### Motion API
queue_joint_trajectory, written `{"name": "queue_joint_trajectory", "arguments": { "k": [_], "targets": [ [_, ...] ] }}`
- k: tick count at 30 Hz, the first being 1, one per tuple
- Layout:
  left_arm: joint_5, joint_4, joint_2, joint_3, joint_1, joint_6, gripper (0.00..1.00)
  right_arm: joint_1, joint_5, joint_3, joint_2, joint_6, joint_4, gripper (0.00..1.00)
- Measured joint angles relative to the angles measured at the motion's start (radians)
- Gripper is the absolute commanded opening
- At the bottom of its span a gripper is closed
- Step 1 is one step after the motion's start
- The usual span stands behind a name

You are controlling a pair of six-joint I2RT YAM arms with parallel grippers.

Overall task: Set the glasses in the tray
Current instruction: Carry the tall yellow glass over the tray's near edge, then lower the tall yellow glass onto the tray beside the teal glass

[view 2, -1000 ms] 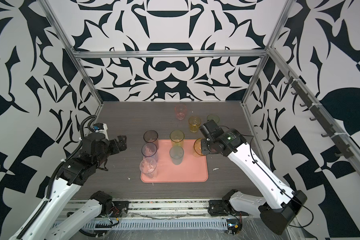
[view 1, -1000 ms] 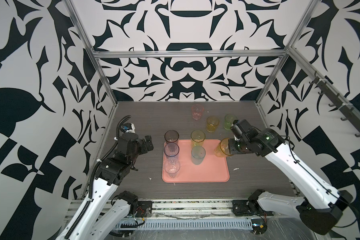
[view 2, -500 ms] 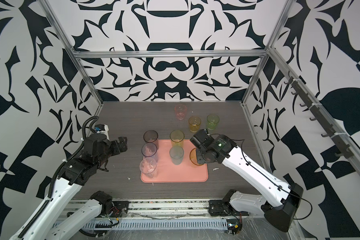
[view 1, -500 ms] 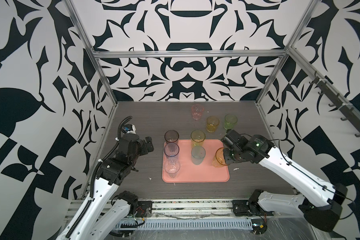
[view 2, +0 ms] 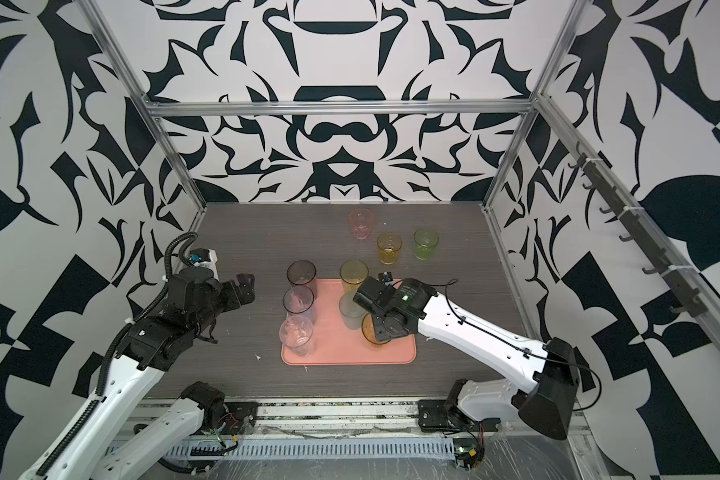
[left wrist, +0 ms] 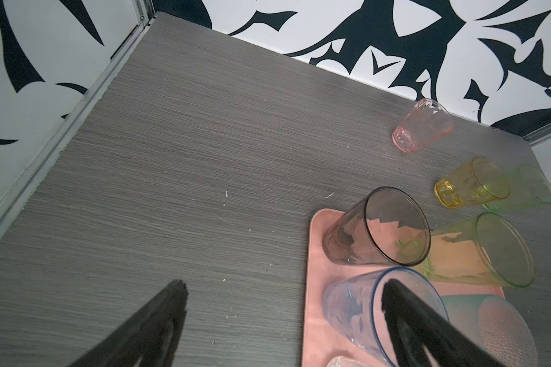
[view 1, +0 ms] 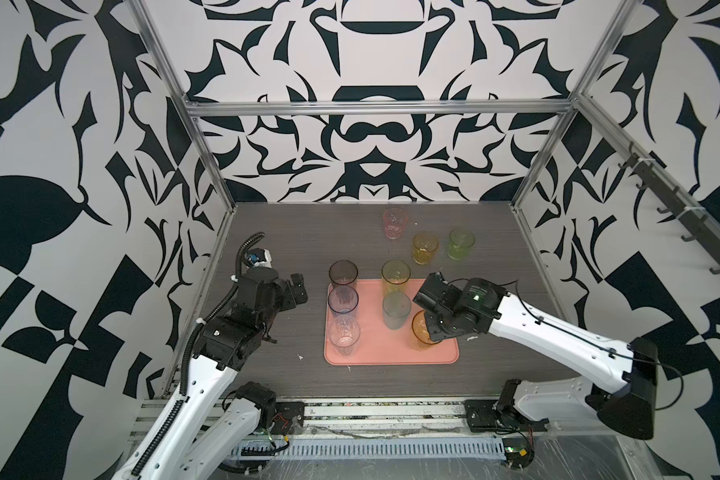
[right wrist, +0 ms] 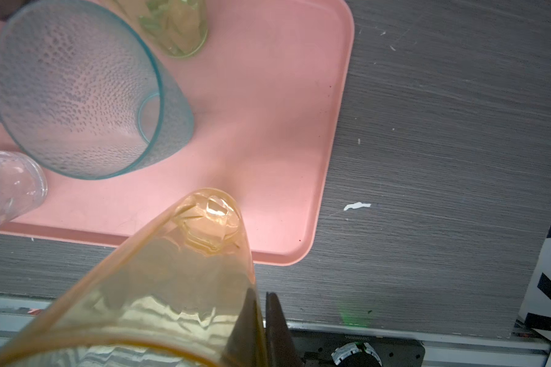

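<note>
Right fingers (right wrist: 275,327), clenched on the amber glass (right wrist: 172,286), had moved it from beside the tray (right wrist: 283,127) to over it. Left fingers (left wrist: 153,321) stood released.

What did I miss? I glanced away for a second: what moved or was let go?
The right gripper, fingers shut on the amber glass, carried it from the right edge of the tray forward, over its near right corner. Nothing was let go. The left gripper stayed open beside the tray; the other glasses kept their places.
</note>
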Motion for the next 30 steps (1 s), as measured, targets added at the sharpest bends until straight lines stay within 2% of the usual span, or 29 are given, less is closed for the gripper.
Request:
{"name": "queue_joint_trajectory", "arguments": {
  "k": [13, 30],
  "targets": [
    [0.001, 0.0, 0.0, 0.0, 0.0, 0.0, 1.0, 0.081, -0.011, 0.0, 0.132, 0.038, 0.075, 0.0],
    [0.005, 0.0, -0.005, -0.001, 0.0, -0.001, 0.99, 0.103, -0.028, 0.008, 0.188, 0.045, 0.129, 0.0]
  ]
}}
